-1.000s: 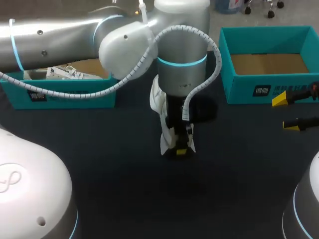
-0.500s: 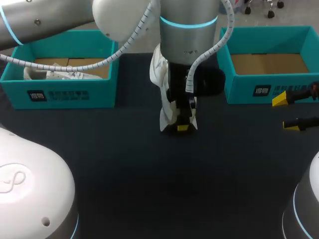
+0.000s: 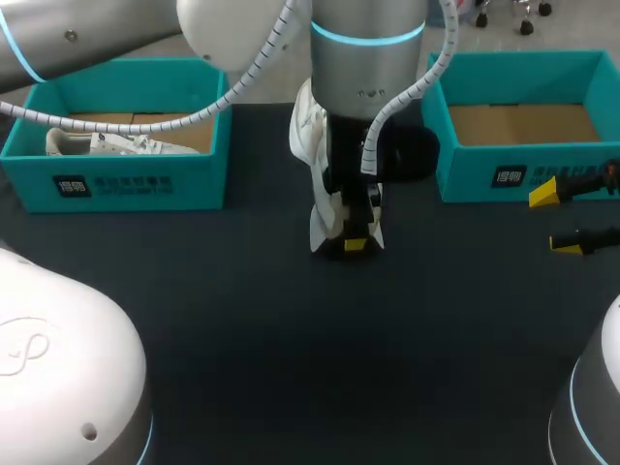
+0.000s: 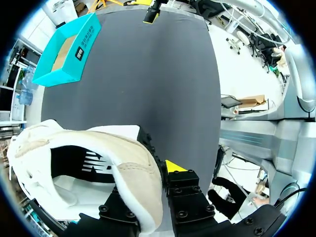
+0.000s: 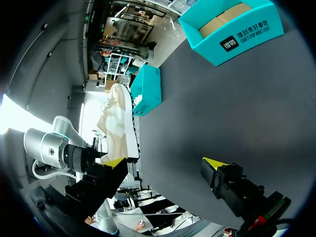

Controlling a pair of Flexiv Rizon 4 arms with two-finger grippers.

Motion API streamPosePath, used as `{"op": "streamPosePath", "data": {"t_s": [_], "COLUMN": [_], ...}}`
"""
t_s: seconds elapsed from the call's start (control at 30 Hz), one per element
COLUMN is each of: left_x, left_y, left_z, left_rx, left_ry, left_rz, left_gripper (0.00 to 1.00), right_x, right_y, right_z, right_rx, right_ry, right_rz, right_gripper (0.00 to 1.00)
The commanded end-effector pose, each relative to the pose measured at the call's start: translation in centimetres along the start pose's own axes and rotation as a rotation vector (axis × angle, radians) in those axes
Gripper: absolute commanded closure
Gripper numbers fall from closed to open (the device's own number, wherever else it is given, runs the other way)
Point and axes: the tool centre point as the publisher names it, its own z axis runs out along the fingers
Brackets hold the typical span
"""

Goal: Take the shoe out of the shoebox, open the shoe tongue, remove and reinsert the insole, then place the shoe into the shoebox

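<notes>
Wrist of left arm (image 3: 368, 87) stands vertical at upper centre of frame, arm entering from upper left. Left gripper (image 3: 351, 242) points down at table (image 3: 291, 349). Fingers clamped on heel wall of white shoe (image 3: 312, 160), one inside, one outside. Shoe sits upright along wrist's left side, between left shoebox (image 3: 126, 184) and right shoebox (image 3: 504, 174). Right gripper (image 3: 560, 218) at right edge, fingers spread wide, holding nothing.

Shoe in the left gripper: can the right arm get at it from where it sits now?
Probably yes. Bare table lies between the open right gripper, by the right shoebox, and the shoe at mid-table. The left gripper, shut on it, covers part of the side facing the right gripper.
</notes>
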Motion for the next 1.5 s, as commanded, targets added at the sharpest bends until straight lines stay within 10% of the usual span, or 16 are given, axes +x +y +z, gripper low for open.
{"op": "streamPosePath", "data": {"t_s": [0.03, 1.03, 1.5], "left_x": [-0.7, -8.5, -12.7], "left_y": [2.1, 25.2, 32.4], "left_z": [-0.8, -2.5, -2.8], "left_rx": [0.003, -0.001, -0.018], "left_ry": [0.034, 0.088, 0.071], "left_rz": [0.047, 0.032, -0.056], "left_gripper": [1.00, 1.00, 1.00], "right_x": [0.0, 0.0, 0.0], "right_y": [0.0, 0.0, 0.0], "right_z": [0.0, 0.0, 0.0], "right_rx": [0.000, 0.000, 0.000], "right_ry": [-0.003, -0.003, -0.003], "right_rz": [0.002, 0.002, 0.002], "right_gripper": [0.00, 0.00, 0.00]}}
